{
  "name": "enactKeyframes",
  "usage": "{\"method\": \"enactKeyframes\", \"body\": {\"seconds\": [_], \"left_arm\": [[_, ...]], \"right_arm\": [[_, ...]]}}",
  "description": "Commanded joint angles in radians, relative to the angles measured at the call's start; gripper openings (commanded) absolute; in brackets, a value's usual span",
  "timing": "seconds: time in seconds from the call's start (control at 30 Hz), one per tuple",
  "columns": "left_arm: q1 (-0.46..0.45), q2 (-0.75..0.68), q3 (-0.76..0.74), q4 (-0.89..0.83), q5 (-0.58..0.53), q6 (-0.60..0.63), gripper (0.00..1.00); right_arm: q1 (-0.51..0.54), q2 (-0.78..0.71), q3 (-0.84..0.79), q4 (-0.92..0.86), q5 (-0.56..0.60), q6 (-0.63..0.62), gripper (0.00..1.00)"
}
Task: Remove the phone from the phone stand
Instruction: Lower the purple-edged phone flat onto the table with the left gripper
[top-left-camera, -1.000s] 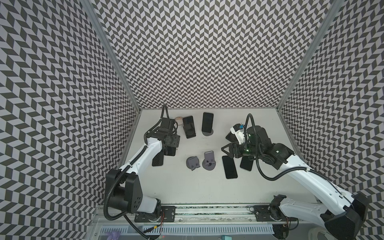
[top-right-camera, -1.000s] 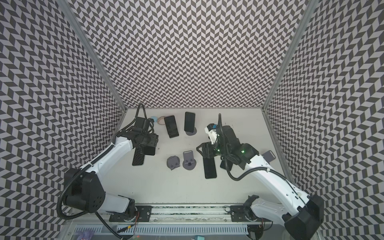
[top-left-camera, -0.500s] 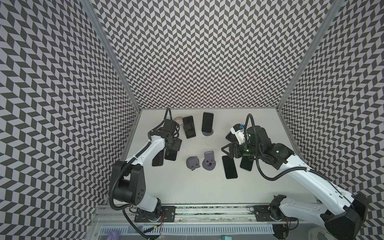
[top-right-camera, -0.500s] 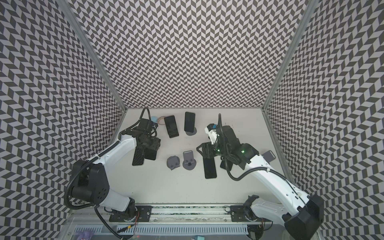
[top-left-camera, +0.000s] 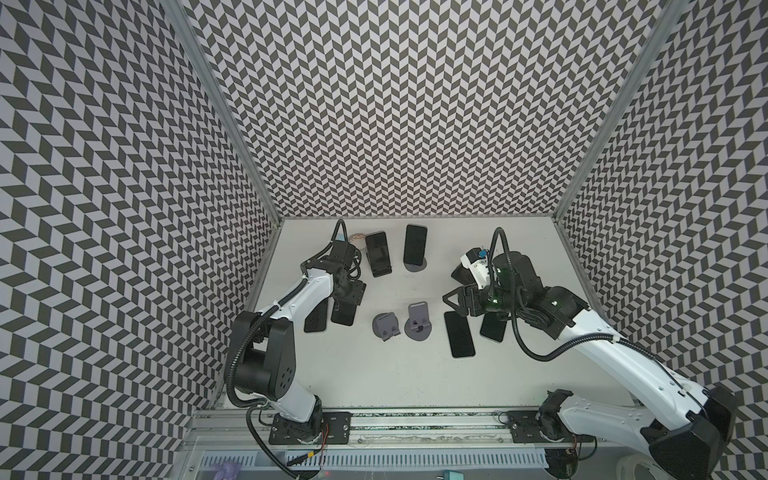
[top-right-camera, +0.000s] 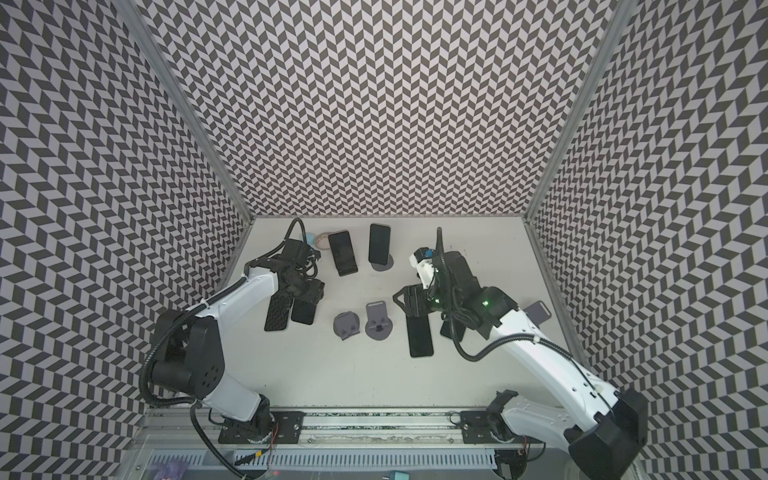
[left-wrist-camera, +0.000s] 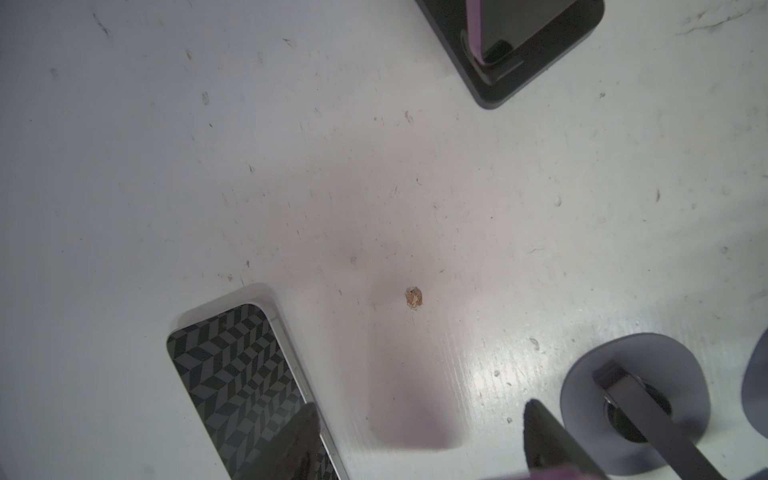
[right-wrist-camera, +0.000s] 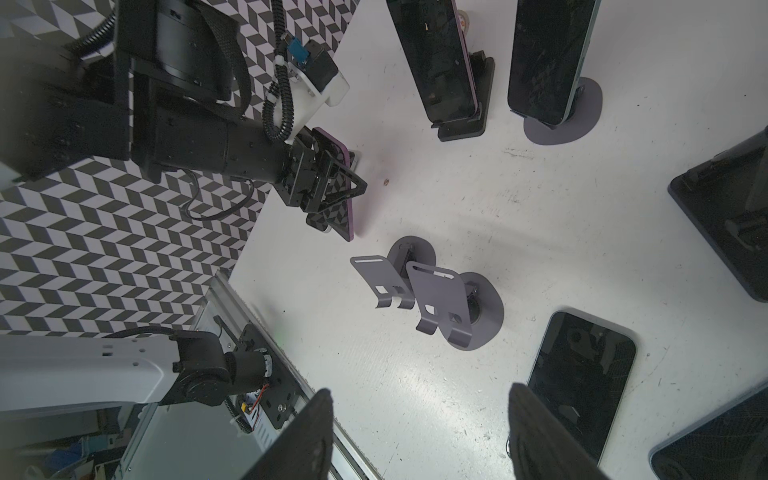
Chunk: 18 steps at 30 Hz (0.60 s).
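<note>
Left gripper (right-wrist-camera: 345, 187) holds a phone (right-wrist-camera: 340, 218) near 2 empty stands (right-wrist-camera: 440, 299).

The left gripper (right-wrist-camera: 340, 183) clamps a purple-edged phone (right-wrist-camera: 337, 220) close to the tabletop's (right-wrist-camera: 519, 216) edge by the chevron wall (right-wrist-camera: 104, 249). Two empty grey stands (right-wrist-camera: 436, 291) sit side by side mid-tabletop. Two dark phones (right-wrist-camera: 436, 62) lean in their own stands. The right gripper's (right-wrist-camera: 419, 390) fingers (right-wrist-camera: 307, 436) stand apart over bare tabletop, just beside a flat phone (right-wrist-camera: 582, 382).

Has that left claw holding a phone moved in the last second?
Yes. The left gripper with its phone has drifted toward the front, farther from the black stand behind it.
</note>
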Motion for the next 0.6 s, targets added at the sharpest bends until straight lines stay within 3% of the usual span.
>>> {"method": "enactKeyframes", "body": {"seconds": [0.0,0.57], "left_arm": [[-0.008,0.015,0.012,-0.004,0.017,0.034,0.54],[-0.015,0.099,0.052,-0.027,0.023,0.050,0.53]], "right_arm": [[0.001,0.013,0.025,0.025,0.007,-0.009,0.65],[0.001,0.048,0.034,0.032,-0.005,-0.015,0.65]]}}
